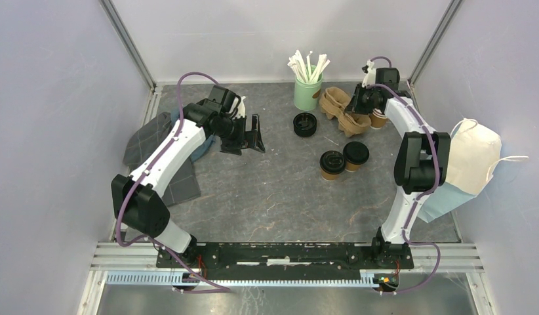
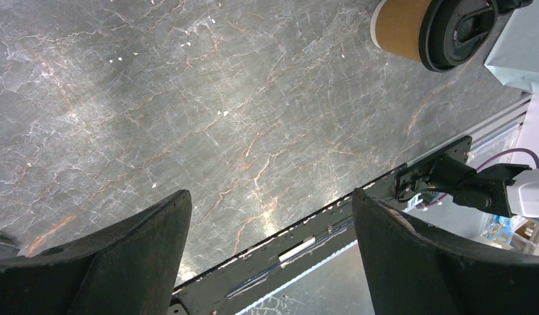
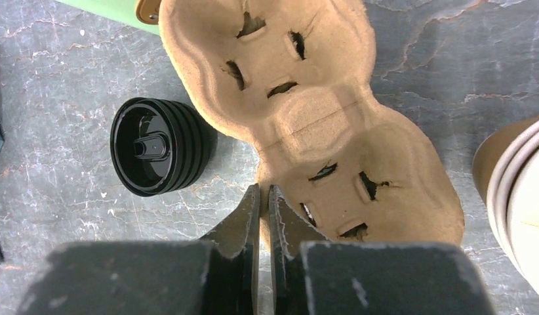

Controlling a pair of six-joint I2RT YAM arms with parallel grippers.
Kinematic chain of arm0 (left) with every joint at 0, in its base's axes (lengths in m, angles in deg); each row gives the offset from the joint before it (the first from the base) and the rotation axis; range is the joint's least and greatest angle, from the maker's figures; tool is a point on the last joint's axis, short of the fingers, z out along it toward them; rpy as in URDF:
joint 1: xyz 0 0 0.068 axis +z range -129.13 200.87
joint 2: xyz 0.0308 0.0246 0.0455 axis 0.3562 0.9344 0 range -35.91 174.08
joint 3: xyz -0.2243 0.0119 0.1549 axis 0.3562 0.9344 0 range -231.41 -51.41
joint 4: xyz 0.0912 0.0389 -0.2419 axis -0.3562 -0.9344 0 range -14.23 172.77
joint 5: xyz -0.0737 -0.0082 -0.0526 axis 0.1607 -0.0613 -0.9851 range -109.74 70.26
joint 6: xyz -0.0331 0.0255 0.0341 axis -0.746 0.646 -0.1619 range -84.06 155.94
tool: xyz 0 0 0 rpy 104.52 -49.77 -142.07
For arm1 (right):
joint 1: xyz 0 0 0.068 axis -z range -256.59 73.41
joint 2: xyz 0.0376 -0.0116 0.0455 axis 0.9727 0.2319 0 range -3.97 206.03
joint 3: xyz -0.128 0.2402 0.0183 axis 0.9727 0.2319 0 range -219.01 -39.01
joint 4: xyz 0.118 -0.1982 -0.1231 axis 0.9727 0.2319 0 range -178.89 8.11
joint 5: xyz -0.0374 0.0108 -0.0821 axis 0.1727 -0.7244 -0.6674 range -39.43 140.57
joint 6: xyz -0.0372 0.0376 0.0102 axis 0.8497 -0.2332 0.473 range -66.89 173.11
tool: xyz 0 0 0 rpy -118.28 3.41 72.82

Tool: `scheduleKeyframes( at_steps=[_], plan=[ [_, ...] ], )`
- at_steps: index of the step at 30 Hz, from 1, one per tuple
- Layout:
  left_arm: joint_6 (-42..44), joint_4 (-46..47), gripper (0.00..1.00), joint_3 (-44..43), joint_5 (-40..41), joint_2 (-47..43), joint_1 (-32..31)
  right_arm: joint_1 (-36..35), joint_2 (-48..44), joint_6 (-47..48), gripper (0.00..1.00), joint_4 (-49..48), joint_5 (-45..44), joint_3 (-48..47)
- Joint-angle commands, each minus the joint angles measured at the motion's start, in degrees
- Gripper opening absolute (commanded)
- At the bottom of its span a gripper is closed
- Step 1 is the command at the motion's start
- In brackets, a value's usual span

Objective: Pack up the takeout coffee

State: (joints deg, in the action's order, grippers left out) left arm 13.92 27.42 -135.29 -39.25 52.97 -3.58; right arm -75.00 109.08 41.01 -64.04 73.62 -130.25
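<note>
The left end effector (image 2: 270, 197) hangs with its fingers spread wide and nothing between them, over the left-centre of the dark marbled surface (image 1: 273, 197) and beside a grey cloth (image 1: 149, 154). At the far right, the right end effector (image 3: 263, 190) is closed almost completely. Only a thin slit shows between its fingers, and their tips pinch the rim of the moulded pulp cup carrier (image 3: 319, 125) at its narrow waist. The carrier is raised with both sockets empty. The takeout coffee stands upright on the surface right of centre, nearer than the carrier and apart from it. It is a pair, the left lidded cup (image 1: 332, 164) and the right lidded cup (image 1: 355, 154), set side by side and touching or nearly so. A stack of black lids (image 1: 305, 124) sits just left of the carrier. A green holder of stirrers (image 1: 307, 93) is at the carrier's far-left end, and lidless brown cups (image 1: 379, 119) are at its right.
</note>
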Motion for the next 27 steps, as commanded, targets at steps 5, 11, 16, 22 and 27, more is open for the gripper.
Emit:
scheduleKeyframes(
  at_steps=[5,11,16,22,27],
  plan=[
    [3.41,-0.06,0.97,-2.61,0.39,-0.28,0.28,-3.77,-6.76,1.46,0.00,-2.24,-6.94,0.40],
    [2.87,0.42,0.97,-1.80,0.17,-1.19,0.28,-8.14,-7.47,6.75,0.00,0.63,-16.92,-0.98],
    [2.15,0.42,0.97,-1.71,0.96,-2.29,0.23,-11.13,-12.47,10.20,0.00,2.46,-27.25,0.22],
    [-1.10,2.12,0.97,-1.42,-0.44,-4.37,0.27,-15.35,-22.64,16.14,0.00,3.02,-29.87,6.25],
    [-8.97,4.90,0.94,-2.74,-3.34,-6.71,2.44,-24.03,-31.34,23.03,0.00,4.64,-27.64,11.07]
  ],
)
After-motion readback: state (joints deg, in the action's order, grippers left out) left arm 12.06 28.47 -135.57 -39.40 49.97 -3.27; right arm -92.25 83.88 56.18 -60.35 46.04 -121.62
